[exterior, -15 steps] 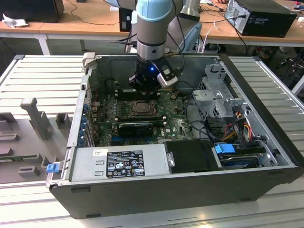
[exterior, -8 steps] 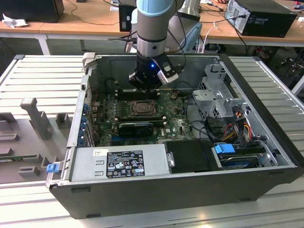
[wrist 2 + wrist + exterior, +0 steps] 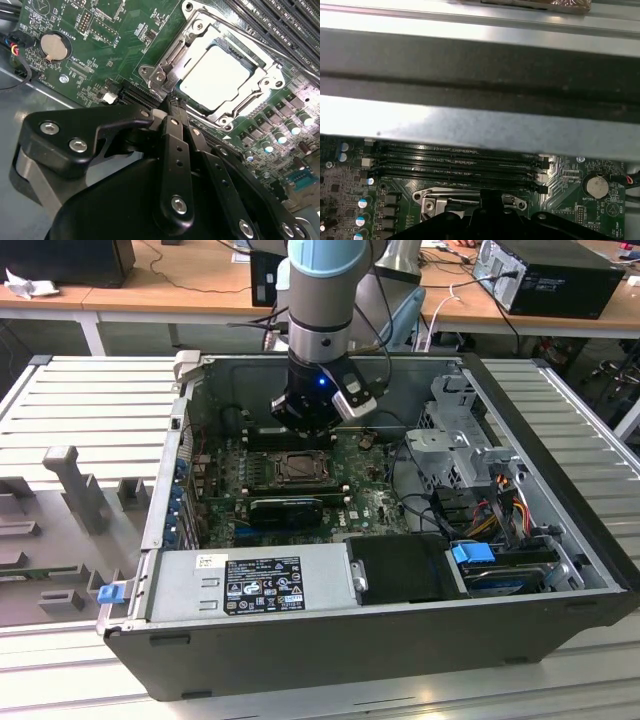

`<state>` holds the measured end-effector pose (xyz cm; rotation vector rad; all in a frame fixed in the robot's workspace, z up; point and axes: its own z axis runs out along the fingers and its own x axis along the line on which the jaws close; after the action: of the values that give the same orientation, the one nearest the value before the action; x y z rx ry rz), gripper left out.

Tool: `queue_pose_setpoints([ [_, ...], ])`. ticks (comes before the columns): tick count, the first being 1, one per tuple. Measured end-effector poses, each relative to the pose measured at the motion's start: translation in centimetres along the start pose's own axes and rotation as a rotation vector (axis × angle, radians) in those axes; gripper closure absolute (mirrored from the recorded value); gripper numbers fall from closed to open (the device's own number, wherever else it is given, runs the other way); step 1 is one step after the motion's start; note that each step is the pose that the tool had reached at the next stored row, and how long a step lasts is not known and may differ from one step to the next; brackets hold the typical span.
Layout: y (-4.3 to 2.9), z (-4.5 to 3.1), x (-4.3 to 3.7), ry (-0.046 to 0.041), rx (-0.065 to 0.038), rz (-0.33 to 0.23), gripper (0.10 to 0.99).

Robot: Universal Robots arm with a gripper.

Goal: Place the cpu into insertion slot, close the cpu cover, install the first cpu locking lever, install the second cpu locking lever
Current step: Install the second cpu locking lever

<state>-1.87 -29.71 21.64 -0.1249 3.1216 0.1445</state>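
Item: my gripper (image 3: 172, 102). Fingers drawn together into one narrow tip, holding nothing, that tip resting at the corner of the socket frame in the second wrist view.

Item: the cpu (image 3: 216, 75). Pale metal face, lying flat inside the insertion slot (image 3: 299, 469), which sits mid-board in the open computer case (image 3: 560, 540).

Item: the cpu cover (image 3: 197, 37). Silvery frame, down over the chip, its window showing the chip's face.

Item: locking lever (image 3: 252, 100). Thin wire along the frame edge; whether it is hooked home I cannot tell.

Item: hazards, as I judge them. My closed tip could slide off the slim lever wire and scrape the green motherboard (image 3: 107, 45) beside the socket. Pressing off-line could bend the lever or leave it unlatched. A stray push toward the memory slots (image 3: 460, 160) risks their clips.
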Motion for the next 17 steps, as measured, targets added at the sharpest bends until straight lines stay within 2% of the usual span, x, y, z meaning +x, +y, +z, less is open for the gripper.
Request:
queue_pose_setpoints([
  [9, -0.27, -0.03, 0.02, 0.0001, 0.000, 0.000, 0.980],
  [17, -0.99, -0.10, 0.08, 0.0001, 0.000, 0.000, 0.980],
])
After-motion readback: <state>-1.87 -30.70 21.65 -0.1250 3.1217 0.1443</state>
